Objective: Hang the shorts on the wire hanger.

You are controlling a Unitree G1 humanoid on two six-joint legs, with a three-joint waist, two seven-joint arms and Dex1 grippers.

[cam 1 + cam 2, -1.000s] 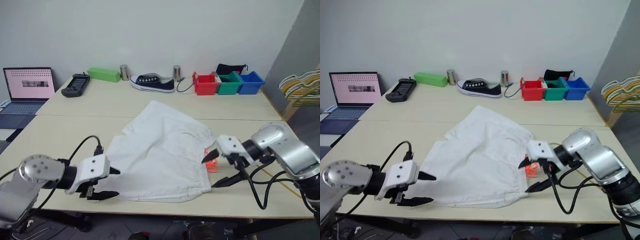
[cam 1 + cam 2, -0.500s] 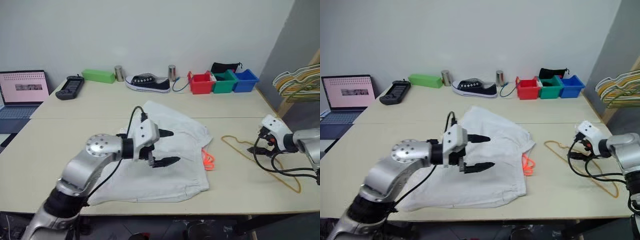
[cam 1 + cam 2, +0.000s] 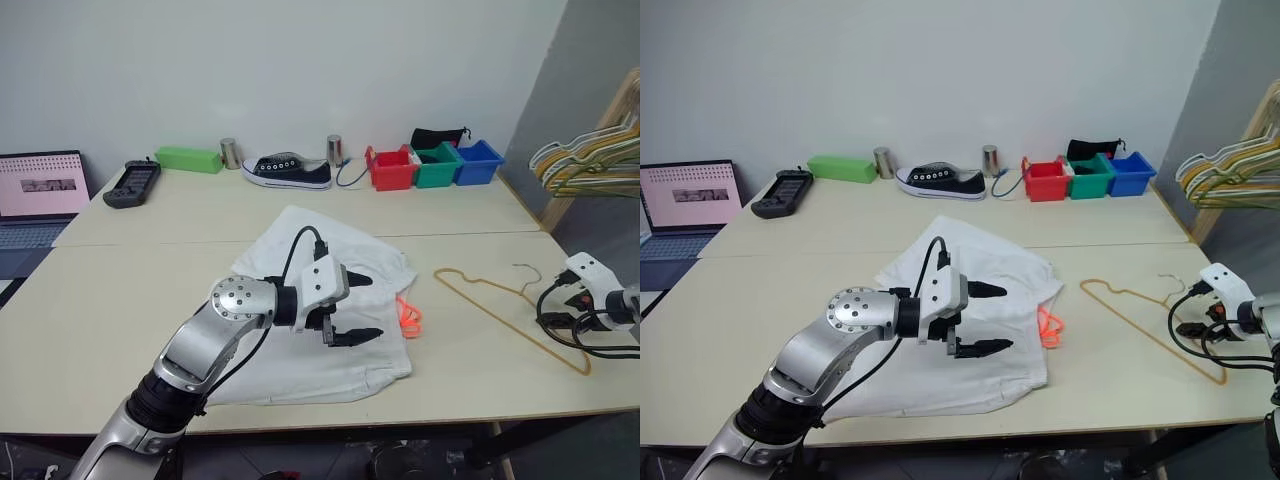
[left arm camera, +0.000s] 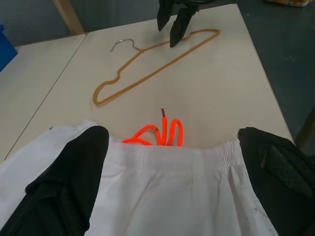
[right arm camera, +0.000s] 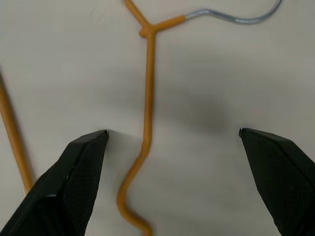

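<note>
The white shorts [image 3: 290, 345] lie spread flat on the table, waistband to the right, and the neon-orange drawstring [image 3: 407, 318] spills out beside it. My left gripper [image 3: 372, 307] hovers over the shorts near the waistband, pointing right, its fingers open with nothing between them. The wire hanger [image 5: 149, 73] lies flat on the table to the right of the shorts, its hook [image 3: 525, 268] toward the far side. Just above the hanger's near shoulder, pointing down, my right gripper [image 5: 173, 131] is open, its fingers either side of the wire and apart from it.
Along the far edge stand a laptop [image 3: 40, 190], a black controller [image 3: 130, 182], a green box [image 3: 188, 158], two metal cans, a sneaker [image 3: 290, 170] and red, green and blue bins [image 3: 432, 165]. A bunch of thicker hangers [image 3: 590, 160] hangs at the right.
My left gripper swung from the shorts' front left corner to above their middle. My right gripper left the drawstring and moved right over the hanger. The view has turned right.
</note>
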